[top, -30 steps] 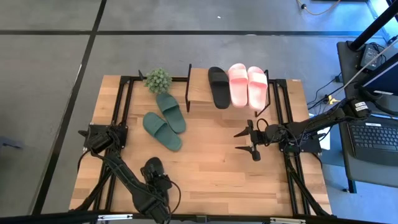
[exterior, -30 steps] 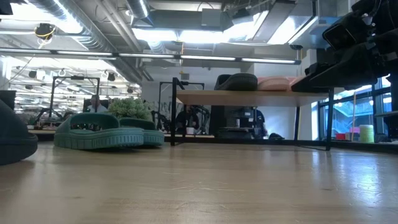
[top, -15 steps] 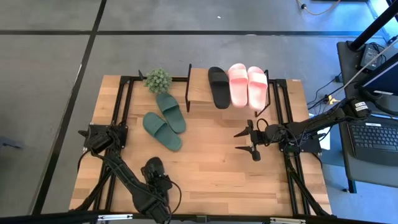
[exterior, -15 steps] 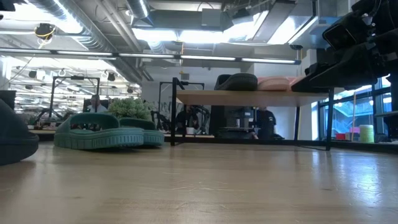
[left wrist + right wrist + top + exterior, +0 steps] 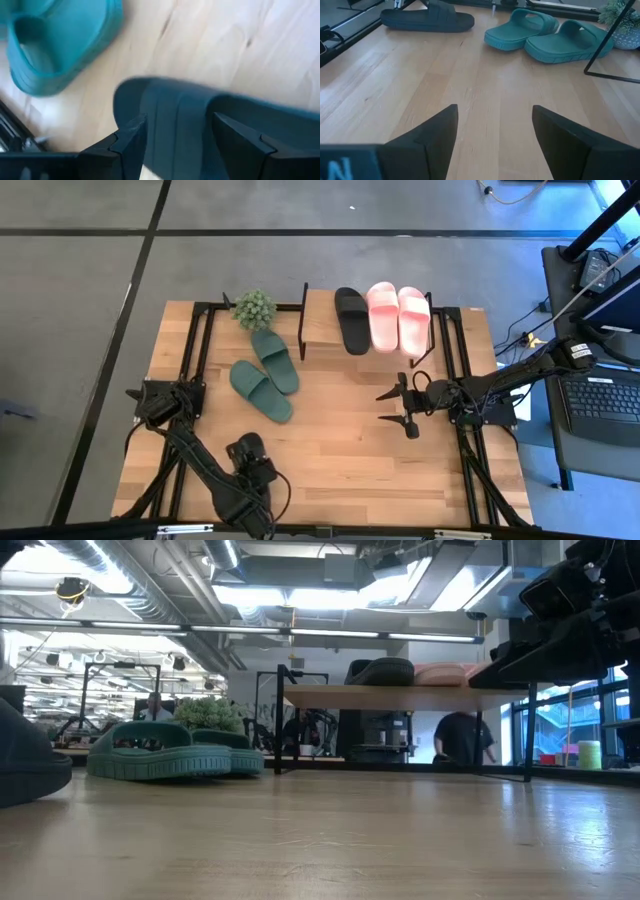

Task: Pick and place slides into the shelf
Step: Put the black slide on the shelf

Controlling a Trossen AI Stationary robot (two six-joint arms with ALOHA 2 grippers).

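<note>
1. A light wooden plank surface (image 5: 330,430) on a black metal frame is seen from above, standing on a grey floor; a laptop (image 5: 600,405) sits just off its right edge.
2. In the low view an open hall with ceiling lights is shown behind the surface, where a person in dark clothing (image 5: 462,740) stands bent over.
3. The small low shelf with a pale wooden top and thin black side frames (image 5: 320,325) stands at the far edge, with a small green potted plant (image 5: 254,308) beside it.
4. On the shelf top lie one black rubber slide (image 5: 351,319) and the light pink pair of slides (image 5: 398,316), side by side.
5. The dark green pair of wide-strap slides (image 5: 264,375) lies on the surface near the plant.
6. The second black slide (image 5: 246,452) lies at the near left; the left hand (image 5: 175,137) is over it, fingers spread apart on either side of it.
7. The right hand (image 5: 398,407) hangs released, fingers apart, over bare surface in front of the shelf.
</note>
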